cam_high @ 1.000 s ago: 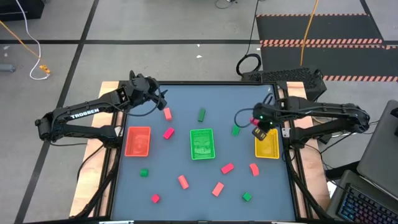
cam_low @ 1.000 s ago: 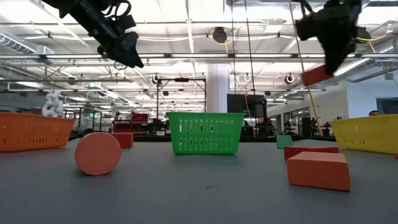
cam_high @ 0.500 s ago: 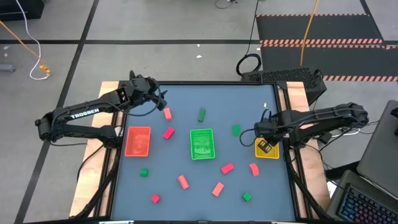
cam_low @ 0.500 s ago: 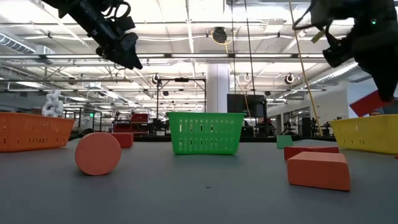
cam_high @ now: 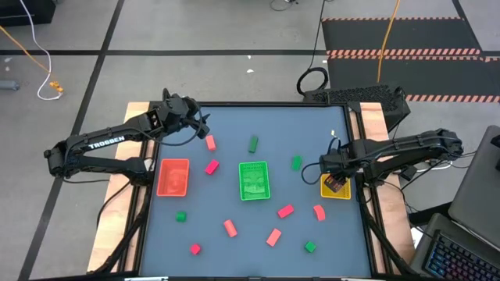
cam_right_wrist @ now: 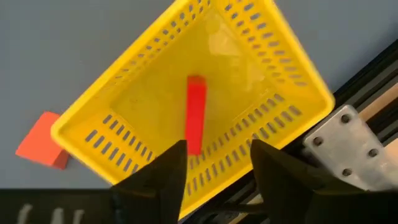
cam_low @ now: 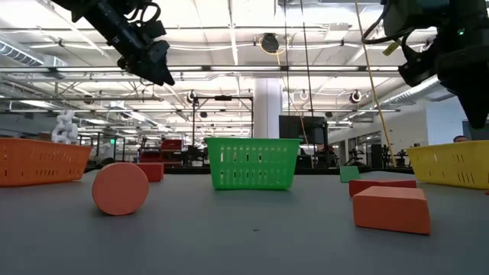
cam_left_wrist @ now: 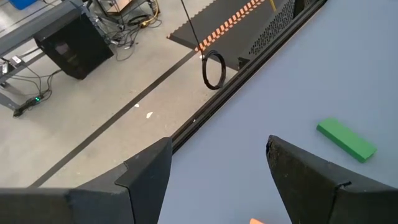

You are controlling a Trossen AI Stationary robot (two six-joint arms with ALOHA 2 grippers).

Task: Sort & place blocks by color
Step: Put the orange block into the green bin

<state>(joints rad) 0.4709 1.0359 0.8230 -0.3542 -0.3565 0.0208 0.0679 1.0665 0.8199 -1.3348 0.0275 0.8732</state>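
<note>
Small green, salmon-orange and pinkish-red blocks lie scattered on the grey table (cam_high: 234, 129). A pinkish-red bar (cam_right_wrist: 196, 115) lies flat on the floor of the yellow tray (cam_right_wrist: 124, 109). My right gripper (cam_right_wrist: 214, 171) hovers open just above that tray (cam_high: 341, 190), its fingers on either side of the bar's near end and apart from it as far as I can see. My left gripper (cam_left_wrist: 217, 180) waits open, raised above the table's far left corner (cam_high: 190, 117). A green bar (cam_left_wrist: 346, 140) lies ahead of it.
The orange tray (cam_high: 173, 176) sits at the left and the green tray (cam_high: 253, 180) in the middle. Loose blocks include a pinkish-red one (cam_high: 212, 166), a green one (cam_high: 296, 163) and a salmon one (cam_high: 273, 236). A salmon block (cam_right_wrist: 42, 148) lies just outside the yellow tray.
My right gripper has moved toward the table's near edge and down over the yellow tray, carrying the pinkish-red bar. The bar hung below its fingers half a second ago; now it has left them and lies in the tray.
</note>
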